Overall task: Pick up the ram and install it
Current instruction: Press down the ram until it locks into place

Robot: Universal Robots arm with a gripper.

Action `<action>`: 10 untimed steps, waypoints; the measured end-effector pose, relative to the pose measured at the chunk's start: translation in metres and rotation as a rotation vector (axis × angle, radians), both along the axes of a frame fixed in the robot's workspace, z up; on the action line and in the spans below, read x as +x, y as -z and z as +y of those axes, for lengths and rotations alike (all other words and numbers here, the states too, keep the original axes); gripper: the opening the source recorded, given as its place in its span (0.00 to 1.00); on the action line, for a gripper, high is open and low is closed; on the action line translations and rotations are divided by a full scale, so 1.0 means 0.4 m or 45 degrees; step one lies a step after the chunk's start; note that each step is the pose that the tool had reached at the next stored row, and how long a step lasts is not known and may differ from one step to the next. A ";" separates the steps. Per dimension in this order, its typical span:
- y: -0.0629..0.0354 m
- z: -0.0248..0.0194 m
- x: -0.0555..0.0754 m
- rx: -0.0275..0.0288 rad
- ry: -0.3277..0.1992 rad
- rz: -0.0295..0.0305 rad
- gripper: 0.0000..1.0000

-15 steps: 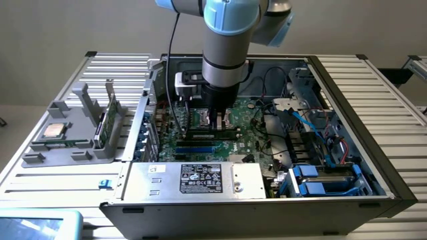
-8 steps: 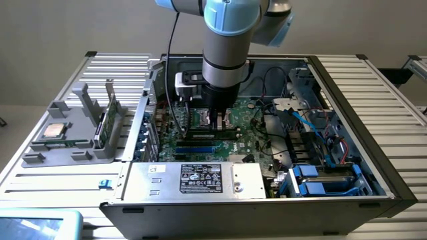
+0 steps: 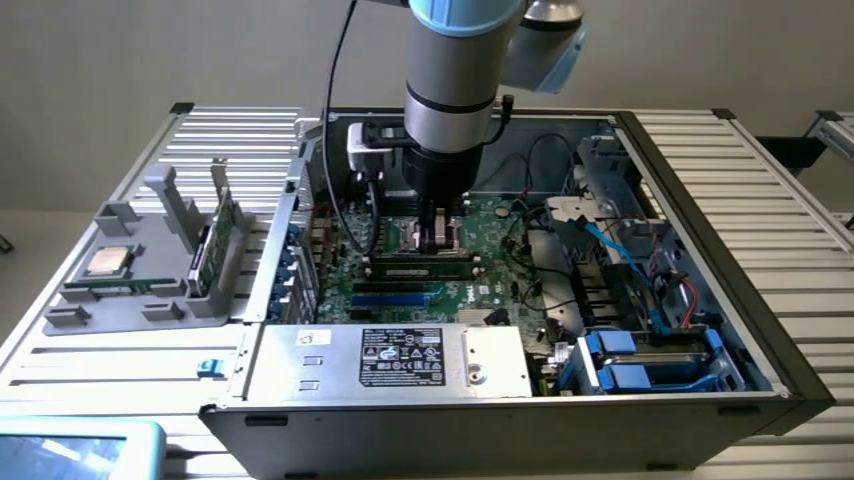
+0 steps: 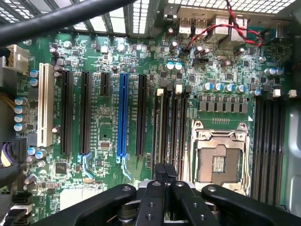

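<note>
We see the arm reaching straight down into the open computer case (image 3: 694, 330), which lies on its side on the slatted counter (image 3: 787, 190). The end effector (image 3: 435, 238) sits low over the motherboard (image 3: 400, 290), and its fingers are drawn together, holding nothing; the ram (image 3: 424, 266) is a long thin green stick standing on edge across the board from the exterior view's left to its right. In the wrist view, the end effector (image 4: 165, 175) shows its two dark fingers (image 4: 159, 172) pressed close together with nothing between them, just beside the empty square processor socket (image 4: 217, 157). Whether the stick is fully pushed into its slot, we cannot tell.

In the wrist view a blue expansion slot (image 4: 123, 115) and a white slot (image 4: 44, 106) run parallel to the ram, well apart from it.

On the counter at the exterior view's left stands a grey holder (image 3: 134, 280) with a square silver-topped chip (image 3: 107, 262) resting in it and a taller green card (image 3: 214, 240) standing upright in its rack. Along the near side of the case lies the silver power supply (image 3: 387, 358) with its label facing up, and blue drive brackets (image 3: 641, 365) sit at the exterior view's right.
</note>
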State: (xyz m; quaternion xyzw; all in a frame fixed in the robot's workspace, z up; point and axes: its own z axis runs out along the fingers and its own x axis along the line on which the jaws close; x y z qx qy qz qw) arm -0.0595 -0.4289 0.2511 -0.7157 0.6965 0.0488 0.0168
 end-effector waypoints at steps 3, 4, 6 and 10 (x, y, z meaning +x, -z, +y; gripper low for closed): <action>-0.001 0.000 0.000 0.0002 0.000 -0.0002 0.09; -0.001 0.000 0.000 0.0002 0.000 -0.0001 0.09; -0.001 0.000 0.000 0.0001 0.000 -0.0001 0.09; -0.001 0.000 0.000 0.0001 0.000 0.0000 0.09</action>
